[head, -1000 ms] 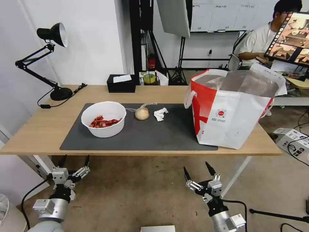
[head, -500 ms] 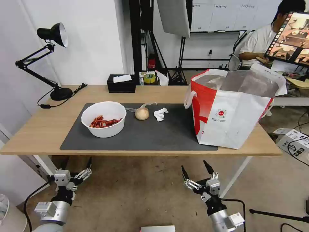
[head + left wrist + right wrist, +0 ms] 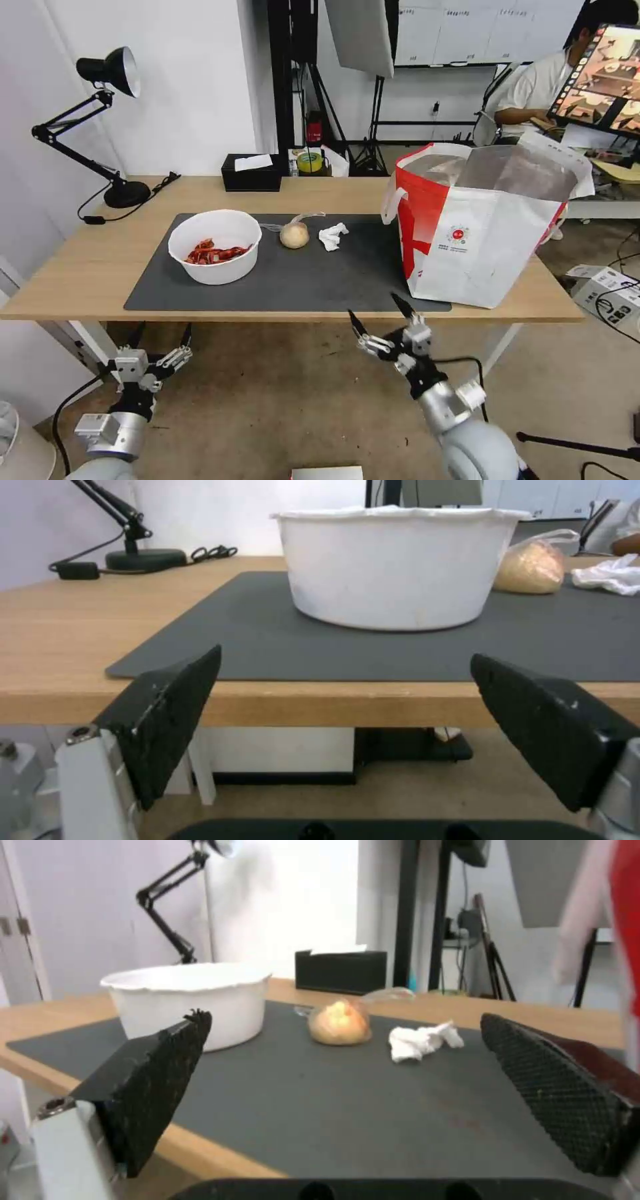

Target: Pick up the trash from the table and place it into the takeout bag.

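Right gripper (image 3: 380,319), jaws wide open and empty, at the tabletop (image 3: 80,267) front edge, nearer than the open, empty left gripper (image 3: 159,335) to the tissue (image 3: 332,236) lying ahead on the mat (image 3: 300,280).

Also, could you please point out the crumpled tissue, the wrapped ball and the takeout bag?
crumpled tissue (image 3: 332,237), head view, middle of the wad.
wrapped ball (image 3: 294,235), head view, its rounded beige body.
takeout bag (image 3: 490,250), head view, white front panel.
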`<state>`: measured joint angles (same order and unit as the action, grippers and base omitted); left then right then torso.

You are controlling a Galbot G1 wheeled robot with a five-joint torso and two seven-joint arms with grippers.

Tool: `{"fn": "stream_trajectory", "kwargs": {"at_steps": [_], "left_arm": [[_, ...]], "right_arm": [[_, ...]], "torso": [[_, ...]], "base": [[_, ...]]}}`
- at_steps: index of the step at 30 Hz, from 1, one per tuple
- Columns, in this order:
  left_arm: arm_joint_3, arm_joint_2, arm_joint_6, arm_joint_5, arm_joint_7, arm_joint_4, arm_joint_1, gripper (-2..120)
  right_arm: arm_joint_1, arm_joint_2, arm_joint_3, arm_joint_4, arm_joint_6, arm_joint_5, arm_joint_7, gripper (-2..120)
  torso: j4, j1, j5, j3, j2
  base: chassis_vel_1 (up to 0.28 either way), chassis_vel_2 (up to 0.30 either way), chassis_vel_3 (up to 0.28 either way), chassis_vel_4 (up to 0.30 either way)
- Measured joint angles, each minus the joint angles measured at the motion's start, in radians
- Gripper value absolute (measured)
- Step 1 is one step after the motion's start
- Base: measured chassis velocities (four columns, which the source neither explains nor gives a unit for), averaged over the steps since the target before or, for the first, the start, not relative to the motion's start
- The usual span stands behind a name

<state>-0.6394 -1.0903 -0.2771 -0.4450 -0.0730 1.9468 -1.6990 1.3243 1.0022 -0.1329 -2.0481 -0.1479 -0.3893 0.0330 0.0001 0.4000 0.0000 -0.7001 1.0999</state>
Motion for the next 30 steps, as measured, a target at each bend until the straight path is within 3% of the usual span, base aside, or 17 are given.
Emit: {"fn": "stream_trajectory", "kwargs": {"at_steps": [8,11,16,23,30], "left_arm": [[-0.004,-0.001,0.004,0.001,-0.004,0.012,-0.007,100],[-0.004,-0.002,0.005,0.001,-0.004,0.015,-0.011,100],[-0.005,-0.002,0.005,0.001,-0.005,0.015,-0.012,100],[-0.006,-0.005,0.006,-0.001,-0.006,0.01,-0.011,100],[-0.003,-0.009,0.006,0.007,-0.006,0.005,-0.017,100]], "right_arm": [[-0.26,-0.036,0.151,0.019,0.173,-0.108,0.128,100],[-0.409,-0.031,0.23,0.07,0.274,-0.166,0.193,100],[-0.542,-0.006,0.312,0.147,0.361,-0.233,0.273,100],[-0.77,0.095,0.431,0.314,0.486,-0.336,0.493,100],[-0.885,0.187,0.469,0.48,0.544,-0.427,0.575,100]], "torso": [[0.0,0.0,-0.0001,0.0,0.0],[-0.0001,0.0,-0.0001,0.0,0.0],[-0.0001,0.0,0.0,0.0,0.0],[0.0,0.0,-0.0001,0.0,0.0],[0.0,0.0,-0.0001,0.0,0.0]], "base": [[0.0,0.0,0.0,0.0],[0.0,0.0,0.0,0.0],[0.0,0.0,0.0,0.0],[0.0,0.0,0.0,0.0],[0.0,0.0,0.0,0.0]]}}
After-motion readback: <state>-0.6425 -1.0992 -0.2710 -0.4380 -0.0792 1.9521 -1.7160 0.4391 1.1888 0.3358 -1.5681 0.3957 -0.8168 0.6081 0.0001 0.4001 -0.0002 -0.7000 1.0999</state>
